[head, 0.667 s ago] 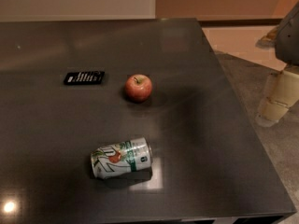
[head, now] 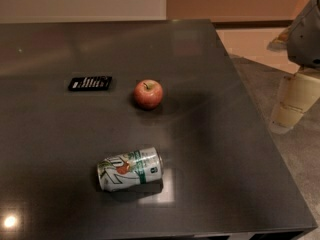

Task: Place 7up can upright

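The 7up can (head: 130, 169) lies on its side on the dark grey table (head: 210, 134), near the front edge, with its silver top pointing right. My gripper (head: 294, 103) hangs beyond the table's right edge, over the floor, far to the right of the can and a little farther back. It holds nothing that I can see. The grey arm housing (head: 306, 34) sits above it at the right border of the view.
A red apple (head: 148, 94) stands near the table's middle, behind the can. A flat black rectangular device (head: 90, 83) lies to the apple's left. The table's right edge runs diagonally between the can and the gripper. Floor lies beyond it.
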